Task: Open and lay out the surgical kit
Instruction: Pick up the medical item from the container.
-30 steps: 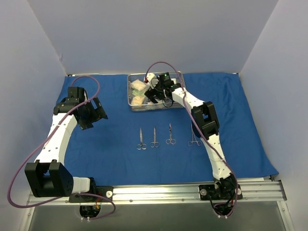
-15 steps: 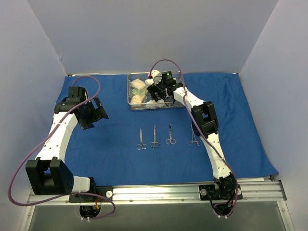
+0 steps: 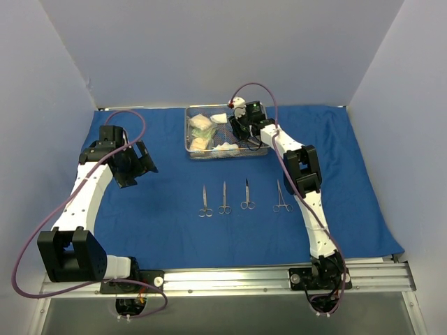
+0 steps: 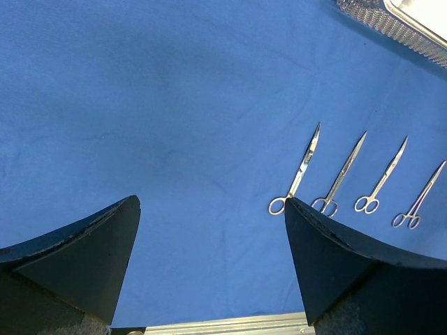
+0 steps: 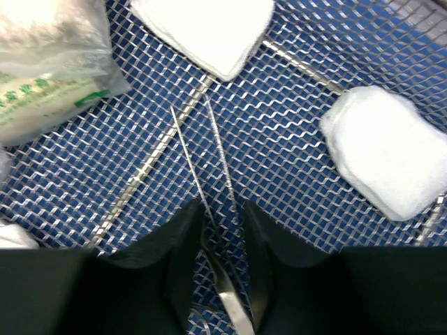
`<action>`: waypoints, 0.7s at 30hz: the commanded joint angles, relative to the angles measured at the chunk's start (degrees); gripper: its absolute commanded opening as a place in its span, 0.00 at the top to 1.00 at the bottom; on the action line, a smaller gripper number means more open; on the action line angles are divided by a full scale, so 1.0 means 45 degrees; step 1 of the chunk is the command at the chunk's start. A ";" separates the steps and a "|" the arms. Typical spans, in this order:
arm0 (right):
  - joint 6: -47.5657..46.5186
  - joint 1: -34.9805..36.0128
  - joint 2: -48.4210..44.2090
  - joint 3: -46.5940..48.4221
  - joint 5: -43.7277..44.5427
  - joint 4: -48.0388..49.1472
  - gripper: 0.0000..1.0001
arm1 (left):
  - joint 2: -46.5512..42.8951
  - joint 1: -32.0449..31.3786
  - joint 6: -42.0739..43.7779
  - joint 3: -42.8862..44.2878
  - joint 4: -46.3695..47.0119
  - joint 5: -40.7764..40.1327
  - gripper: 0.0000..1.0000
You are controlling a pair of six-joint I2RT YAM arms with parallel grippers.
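Now my right hand (image 5: 222,223), spread a second ago, has narrowed to a pinch on the tweezers (image 5: 234,317), which lie in the far mesh tray (image 5: 293,84). Four instruments (image 3: 224,199) already lie on the drape (image 4: 140,84), so I judge the tweezers go next. My left hand (image 4: 211,201) hangs spread.

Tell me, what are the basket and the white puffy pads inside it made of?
Basket: looks like steel wire. It is shiny and silvery, woven into a wavy mesh you can see through.
White pads: probably soft cotton gauze. They look matte and thick with fuzzy edges, though the exact fabric isn't certain.
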 commanded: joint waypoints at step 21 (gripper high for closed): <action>0.0515 -0.0008 -0.2201 -0.1685 -0.0318 0.2910 1.00 | -0.0150 0.0085 0.0046 0.0197 0.0606 0.0426 0.06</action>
